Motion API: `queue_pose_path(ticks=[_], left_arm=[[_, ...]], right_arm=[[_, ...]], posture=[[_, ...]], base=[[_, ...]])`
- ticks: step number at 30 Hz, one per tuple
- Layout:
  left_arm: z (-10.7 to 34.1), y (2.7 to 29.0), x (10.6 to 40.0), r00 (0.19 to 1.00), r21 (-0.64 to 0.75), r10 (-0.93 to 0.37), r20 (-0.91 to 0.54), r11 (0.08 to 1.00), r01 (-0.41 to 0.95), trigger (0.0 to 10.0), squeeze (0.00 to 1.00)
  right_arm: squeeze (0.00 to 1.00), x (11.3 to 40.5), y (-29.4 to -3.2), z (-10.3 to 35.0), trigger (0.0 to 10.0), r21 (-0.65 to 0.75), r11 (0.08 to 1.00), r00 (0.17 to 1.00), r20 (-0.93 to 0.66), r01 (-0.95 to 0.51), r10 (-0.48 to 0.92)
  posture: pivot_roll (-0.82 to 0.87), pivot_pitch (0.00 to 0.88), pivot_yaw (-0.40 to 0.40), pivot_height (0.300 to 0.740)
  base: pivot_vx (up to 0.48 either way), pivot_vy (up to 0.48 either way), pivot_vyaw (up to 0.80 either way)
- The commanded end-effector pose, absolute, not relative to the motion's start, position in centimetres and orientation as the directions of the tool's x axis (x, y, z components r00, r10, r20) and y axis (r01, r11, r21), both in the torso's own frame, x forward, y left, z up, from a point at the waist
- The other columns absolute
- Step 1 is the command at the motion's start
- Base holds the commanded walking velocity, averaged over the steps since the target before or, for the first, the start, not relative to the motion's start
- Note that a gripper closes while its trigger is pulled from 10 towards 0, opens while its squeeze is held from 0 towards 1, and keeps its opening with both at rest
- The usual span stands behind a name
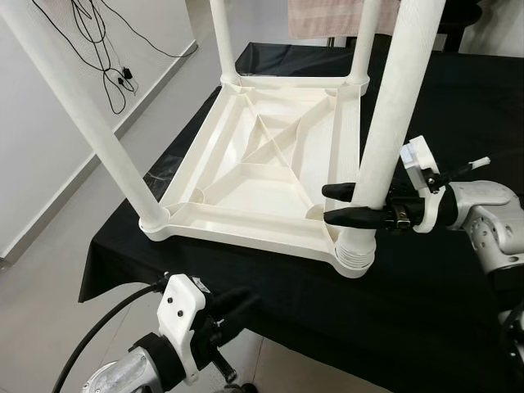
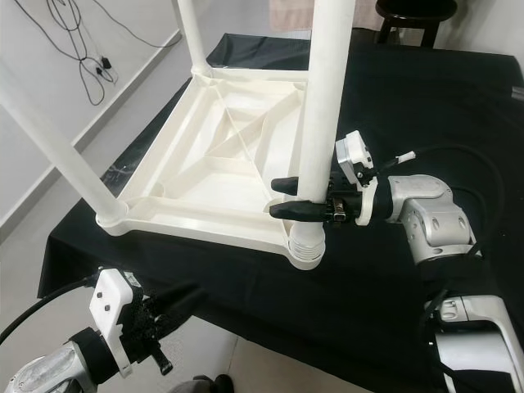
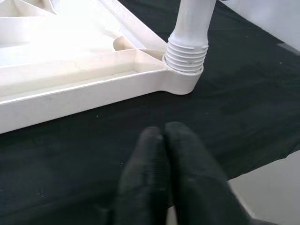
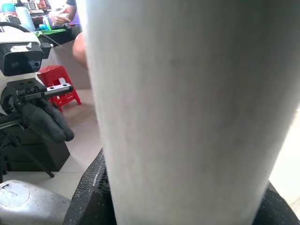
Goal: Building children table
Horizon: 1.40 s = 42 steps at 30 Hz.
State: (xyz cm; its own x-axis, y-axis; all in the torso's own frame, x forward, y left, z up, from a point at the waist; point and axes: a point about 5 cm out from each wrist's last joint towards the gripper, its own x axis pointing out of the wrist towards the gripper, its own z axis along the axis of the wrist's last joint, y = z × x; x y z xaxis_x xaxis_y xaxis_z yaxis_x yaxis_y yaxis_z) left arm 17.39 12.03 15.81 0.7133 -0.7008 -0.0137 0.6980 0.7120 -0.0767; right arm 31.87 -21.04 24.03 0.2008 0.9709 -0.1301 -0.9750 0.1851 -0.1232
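Assembly is at the leg-fitting stage. The white children table top (image 1: 262, 176) is laid upside down on the black-covered table (image 1: 458, 327), and four white legs are stood in its corner sockets. The near right leg (image 1: 391, 123) is clamped just above its threaded collar (image 1: 355, 248) by the right tool (image 1: 340, 205), whose two black fingers are closed around the tube, one on each side. Several thread ridges are exposed above the corner socket (image 3: 183, 83), so the leg is judged not fully seated.

The left tool (image 3: 164, 154) is held low at the near table edge, fingers pressed together on nothing, pointed toward that same corner.

For the step in hand, the leg should be kept square to the socket while it is turned, so that the threads are not crossed. The grip should be kept low, near the collar, where leverage for tilting the leg is smallest. The top may rotate on the cloth; bracing the rim with the free tool is advised.
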Motion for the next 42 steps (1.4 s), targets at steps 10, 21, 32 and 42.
queue_pose_path(ticks=[10,21,32,42], left_arm=[[15.7,12.5,17.1,0.695,-0.087,-0.718,-0.037,0.695,0.714,0.0,0.00],[15.6,12.6,17.3,0.693,-0.089,-0.719,-0.040,0.694,0.715,0.0,0.00],[15.3,12.6,17.5,0.692,-0.082,-0.719,-0.055,0.694,0.715,10.0,0.00],[15.3,12.5,17.4,0.690,-0.088,-0.722,-0.054,0.692,0.717,10.0,0.00]], right_arm=[[0.00,30.4,-20.1,21.9,10.0,-0.090,0.263,0.260,0.042,-0.961,0.965],[0.00,29.2,-19.7,21.0,10.0,-0.095,0.264,0.263,0.026,-0.960,0.965],[0.00,27.6,-19.0,19.9,10.0,-0.141,0.085,0.121,-0.270,-0.986,0.955],[0.00,28.2,-18.6,21.3,10.0,-0.096,0.009,0.036,-0.283,-0.995,0.959]], posture=[[0.04,0.215,0.081,0.740],[0.03,0.201,0.090,0.740],[0.02,0.182,0.090,0.740],[0.02,0.193,0.084,0.740]], base=[[0.000,0.000,0.00],[0.000,0.000,0.00],[0.000,0.000,0.00],[0.000,0.000,0.00]])
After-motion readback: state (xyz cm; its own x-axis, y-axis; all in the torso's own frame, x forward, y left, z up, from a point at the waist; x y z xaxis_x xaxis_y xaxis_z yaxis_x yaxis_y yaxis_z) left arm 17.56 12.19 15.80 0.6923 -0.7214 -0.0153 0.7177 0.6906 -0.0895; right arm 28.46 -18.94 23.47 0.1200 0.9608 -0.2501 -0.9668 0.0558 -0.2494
